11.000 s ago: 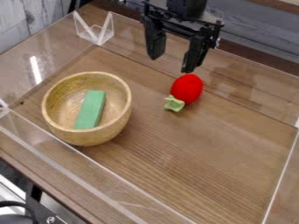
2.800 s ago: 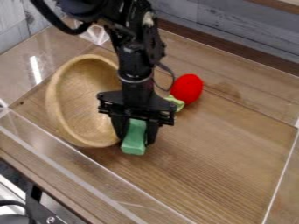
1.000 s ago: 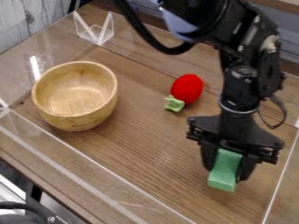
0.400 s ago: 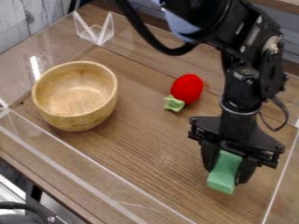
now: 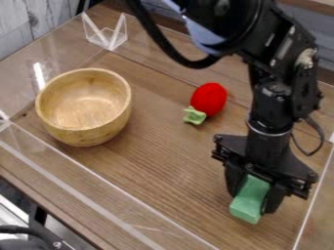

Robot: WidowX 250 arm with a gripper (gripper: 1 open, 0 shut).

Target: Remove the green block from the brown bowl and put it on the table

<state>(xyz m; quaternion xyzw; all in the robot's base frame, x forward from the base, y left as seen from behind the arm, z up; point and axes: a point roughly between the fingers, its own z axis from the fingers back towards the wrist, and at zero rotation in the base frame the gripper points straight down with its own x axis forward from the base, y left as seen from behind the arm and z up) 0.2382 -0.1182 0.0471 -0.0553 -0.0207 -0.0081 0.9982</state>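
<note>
Single view, from above and in front of the wooden worktop (image 5: pixel 144 186), which is fenced by clear plastic walls (image 5: pixel 78 181). The black arm (image 5: pixel 268 68) comes in from the top edge and drops straight down at the right side, near the front right corner. Its gripper (image 5: pixel 257 195) points down, jaws closed on the green block (image 5: pixel 251 203), one finger on either side of it. The block stands upright between them, its lower end at or just above the wood; contact with the surface cannot be told from this angle. Brown bowl (image 5: pixel 84 105) sits well apart at the left, upright, showing only bare wood inside. Between bowl and arm, near the middle of the worktop, a red rounded object (image 5: pixel 208 97), with a small pale green piece (image 5: pixel 194 116) just beside it on its front-left side, the two touching or nearly so. A clear angled stand (image 5: pixel 104 32) rests at the back left by the far wall.
</note>
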